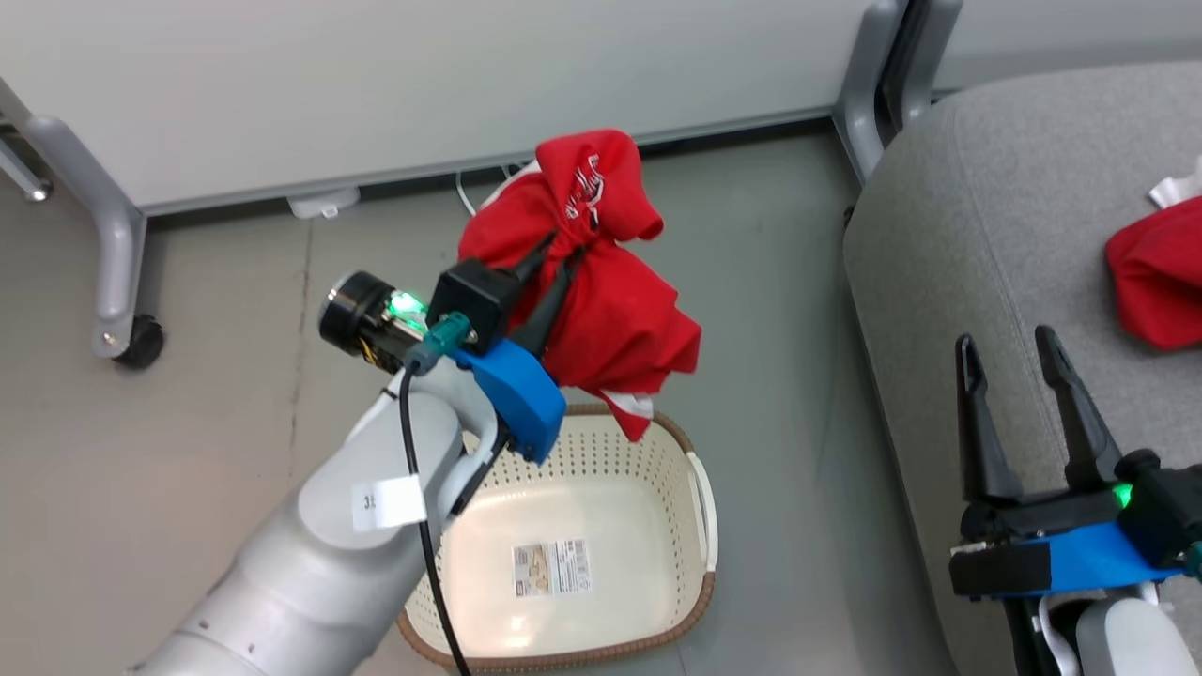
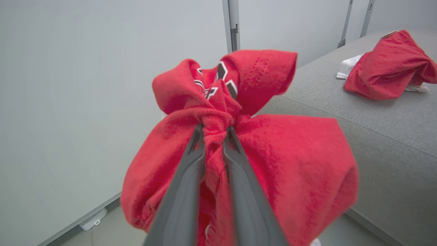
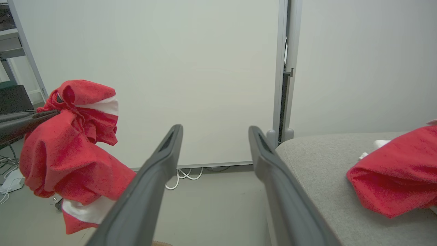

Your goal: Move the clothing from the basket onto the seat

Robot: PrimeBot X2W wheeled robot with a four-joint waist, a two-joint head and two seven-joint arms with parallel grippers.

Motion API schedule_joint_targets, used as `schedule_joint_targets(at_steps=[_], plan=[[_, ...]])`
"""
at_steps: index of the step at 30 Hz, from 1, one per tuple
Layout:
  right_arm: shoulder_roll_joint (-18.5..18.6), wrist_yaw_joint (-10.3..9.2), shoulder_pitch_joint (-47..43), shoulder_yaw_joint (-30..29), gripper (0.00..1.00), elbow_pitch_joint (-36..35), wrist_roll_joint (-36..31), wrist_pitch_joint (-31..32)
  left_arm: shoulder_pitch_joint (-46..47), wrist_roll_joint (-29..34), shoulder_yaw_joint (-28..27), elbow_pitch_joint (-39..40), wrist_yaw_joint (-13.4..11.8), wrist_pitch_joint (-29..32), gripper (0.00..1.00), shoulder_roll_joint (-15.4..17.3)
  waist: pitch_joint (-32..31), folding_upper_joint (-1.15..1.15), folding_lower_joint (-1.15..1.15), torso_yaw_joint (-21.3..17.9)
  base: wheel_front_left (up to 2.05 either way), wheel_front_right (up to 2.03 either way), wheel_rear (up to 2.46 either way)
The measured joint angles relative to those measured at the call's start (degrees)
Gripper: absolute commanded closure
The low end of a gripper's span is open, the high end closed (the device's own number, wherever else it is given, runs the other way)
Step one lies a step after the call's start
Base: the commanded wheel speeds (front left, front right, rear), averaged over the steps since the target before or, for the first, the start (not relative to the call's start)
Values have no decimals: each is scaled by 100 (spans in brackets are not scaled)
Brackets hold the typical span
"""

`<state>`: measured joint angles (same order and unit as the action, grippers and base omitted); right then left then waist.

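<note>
The left gripper [image 1: 562,252] is clamped narrow on a bunched fold of a red garment [image 1: 610,310], which hangs in the air above the far rim of the basket [image 1: 700,507]. The cloth's lowest white-trimmed corner dangles just over that rim. The basket's floor is bare apart from a sticker [image 1: 551,567], so nothing more seems left to pick from it.

The sofa [image 1: 948,235] stands to the right of the basket, and a second red garment [image 1: 1155,272] lies on its cushion, well apart from the basket. The right gripper [image 1: 1007,338] hovers on that same side, over the sofa's near edge, fingers spread wide and holding nothing.

The step in hand looks like the carry of the last garment. The next move calls for a handover, with the right gripper reaching in to close on the drooping cloth. Then the left gripper must spread its fingers to let the garment go.
</note>
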<state>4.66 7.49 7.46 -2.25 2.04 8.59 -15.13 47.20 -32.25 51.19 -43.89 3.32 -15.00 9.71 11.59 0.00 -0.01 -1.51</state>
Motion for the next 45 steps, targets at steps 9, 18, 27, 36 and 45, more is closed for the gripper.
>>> schedule_joint_targets(at_steps=[9,18,27,36,45], plan=[[-33,0,-429,31,0,116,5,1,-643,108,-111,423,8,0,100,-64,-659,0,0,139,0,0,0],[-56,0,-467,297,0,67,76,1,-762,169,-93,557,24,0,100,-71,-916,0,0,327,0,0,0],[167,0,371,1397,0,125,218,0,-737,218,-102,641,23,0,100,-80,-807,0,1,419,0,0,0],[288,0,1181,2321,0,748,316,0,-583,307,-101,715,35,0,100,-212,-617,0,1,610,0,0,0],[296,0,1563,2792,0,1802,278,1,-491,409,-111,805,58,0,100,-335,-490,0,1,806,0,0,0]])
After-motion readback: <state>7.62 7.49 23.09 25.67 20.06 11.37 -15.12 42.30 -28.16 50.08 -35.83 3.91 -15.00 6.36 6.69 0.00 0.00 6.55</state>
